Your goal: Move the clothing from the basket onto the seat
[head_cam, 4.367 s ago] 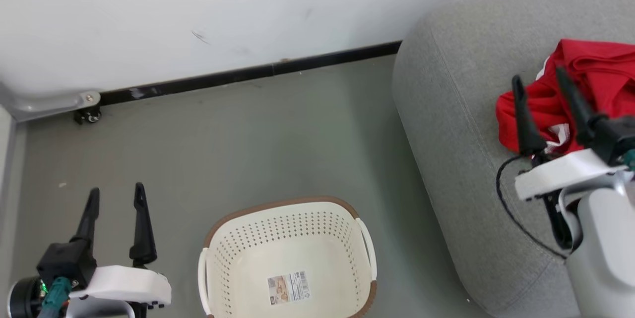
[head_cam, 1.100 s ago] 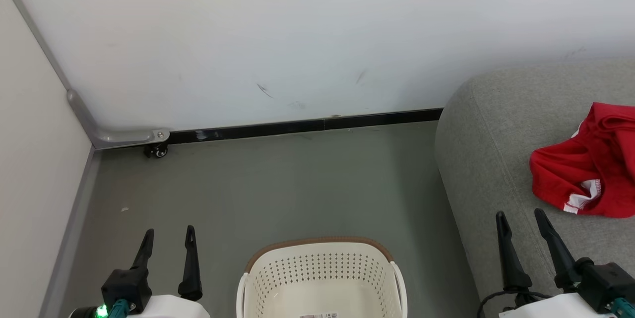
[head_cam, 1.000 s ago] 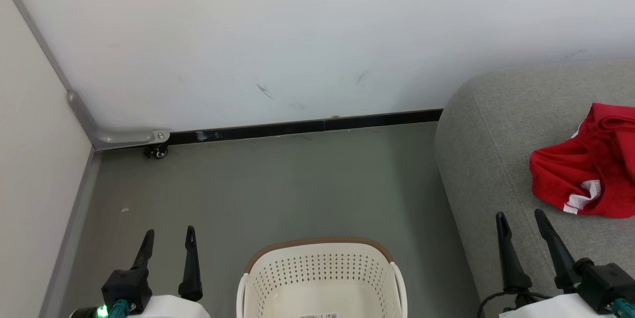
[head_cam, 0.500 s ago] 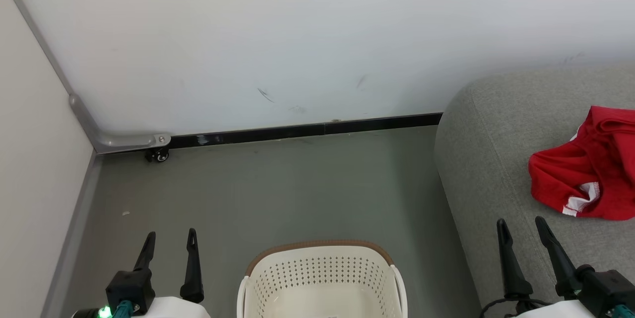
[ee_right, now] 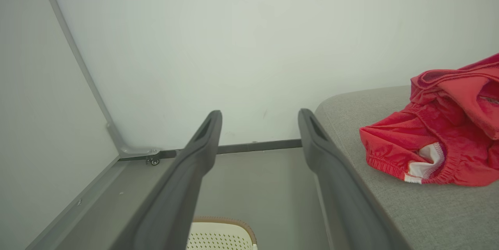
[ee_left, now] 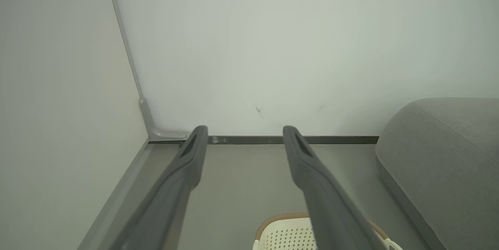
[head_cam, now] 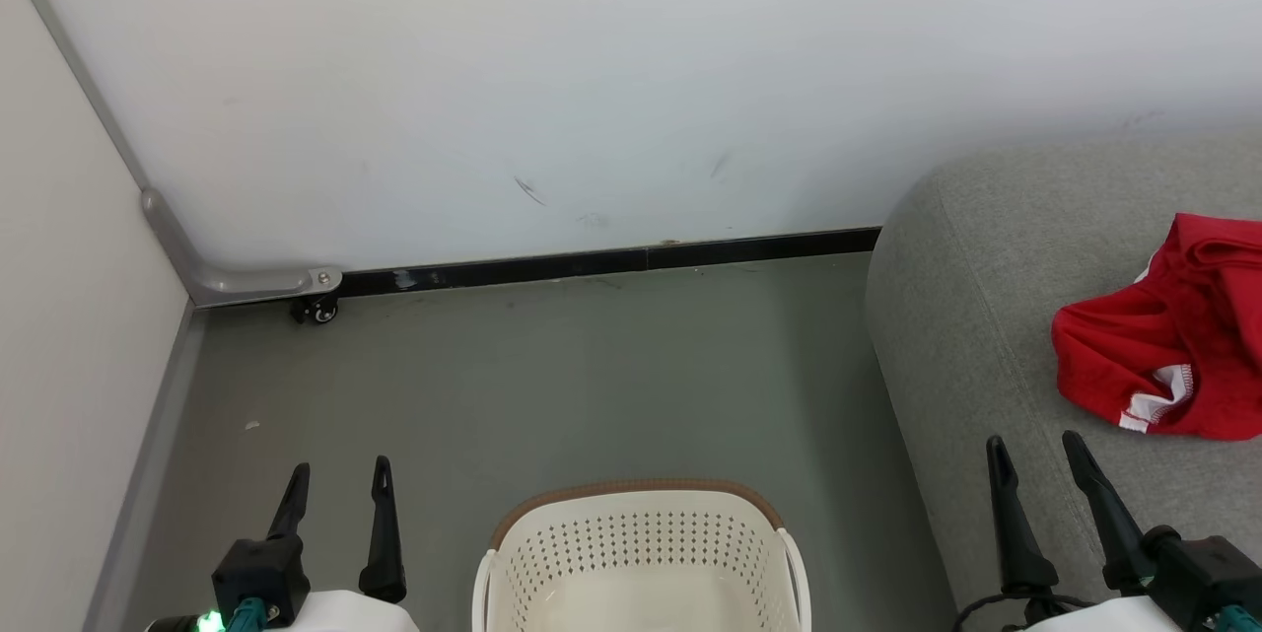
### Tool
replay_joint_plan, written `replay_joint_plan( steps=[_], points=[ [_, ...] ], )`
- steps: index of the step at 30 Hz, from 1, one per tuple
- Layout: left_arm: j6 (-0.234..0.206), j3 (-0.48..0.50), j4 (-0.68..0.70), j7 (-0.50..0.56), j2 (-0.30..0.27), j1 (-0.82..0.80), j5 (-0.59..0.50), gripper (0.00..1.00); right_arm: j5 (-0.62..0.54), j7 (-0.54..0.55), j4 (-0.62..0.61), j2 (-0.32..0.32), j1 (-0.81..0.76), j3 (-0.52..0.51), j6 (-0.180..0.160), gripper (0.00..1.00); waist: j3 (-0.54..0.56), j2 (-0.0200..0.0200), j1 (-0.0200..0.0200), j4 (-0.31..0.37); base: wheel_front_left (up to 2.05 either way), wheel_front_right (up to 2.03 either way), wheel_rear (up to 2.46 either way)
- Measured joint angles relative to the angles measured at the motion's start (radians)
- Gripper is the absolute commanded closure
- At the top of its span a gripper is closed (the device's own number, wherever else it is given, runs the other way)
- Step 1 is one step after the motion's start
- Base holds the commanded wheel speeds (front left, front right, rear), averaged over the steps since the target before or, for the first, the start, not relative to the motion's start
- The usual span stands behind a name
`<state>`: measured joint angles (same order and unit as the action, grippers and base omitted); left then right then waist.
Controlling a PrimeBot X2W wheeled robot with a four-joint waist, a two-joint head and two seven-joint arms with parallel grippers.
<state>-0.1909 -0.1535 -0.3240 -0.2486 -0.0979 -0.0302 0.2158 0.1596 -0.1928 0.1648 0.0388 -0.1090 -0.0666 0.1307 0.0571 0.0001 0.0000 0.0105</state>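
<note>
Clothing (head_cam: pixel 1158 356): red heap with white trim, lying bunched on the seat (head_cam: pixel 976 316), partly cut off by the right edge of the head view. Cannot tell whether the heap is one garment or two.

Seat: light grey upholstery with a rounded corner, standing against the wall (head_cam: pixel 592 70).

Basket (head_cam: pixel 636 488): on the floor (head_cam: pixel 552 386) at bottom centre of the head view, left of the seat and apart from it. Brown rim and perforated cream far wall are visible; the lower part is out of frame.

Left gripper (head_cam: pixel 340 465): fingers spread, nothing between them, over the floor to the left of the basket, not touching it.

Right gripper (head_cam: pixel 1032 440): fingers spread, nothing between them, over the seat's near part. The clothing is near its tips on the right, clear of both fingers; the right wrist view shows the gap.

Background: black skirting strip (head_cam: pixel 611 262) along the wall base; small caster (head_cam: pixel 317 311) in the left corner.
</note>
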Motion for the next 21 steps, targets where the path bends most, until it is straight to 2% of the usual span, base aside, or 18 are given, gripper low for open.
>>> replay_joint_plan(
  steps=[9,10,21],
  points=[
    [0.000,-0.003,0.000,0.000,-0.001,0.000,-0.007,0.00,0.000,0.001,-0.004,0.000,-0.015,0.002,0.000,0.00,0.000,0.0000,0.0000,0.000,0.00,0.00,0.00],
    [0.000,-0.003,0.000,0.000,-0.001,0.000,-0.007,1.00,0.000,0.001,-0.004,0.000,-0.015,0.002,0.000,1.00,0.000,0.0000,0.0000,0.000,0.00,0.00,0.00],
    [0.010,0.020,-0.072,0.023,0.017,0.044,0.024,1.00,0.029,0.004,0.066,-0.008,-0.034,0.008,0.000,1.00,0.000,0.0000,0.0000,0.000,0.00,0.00,0.00]
  ],
)
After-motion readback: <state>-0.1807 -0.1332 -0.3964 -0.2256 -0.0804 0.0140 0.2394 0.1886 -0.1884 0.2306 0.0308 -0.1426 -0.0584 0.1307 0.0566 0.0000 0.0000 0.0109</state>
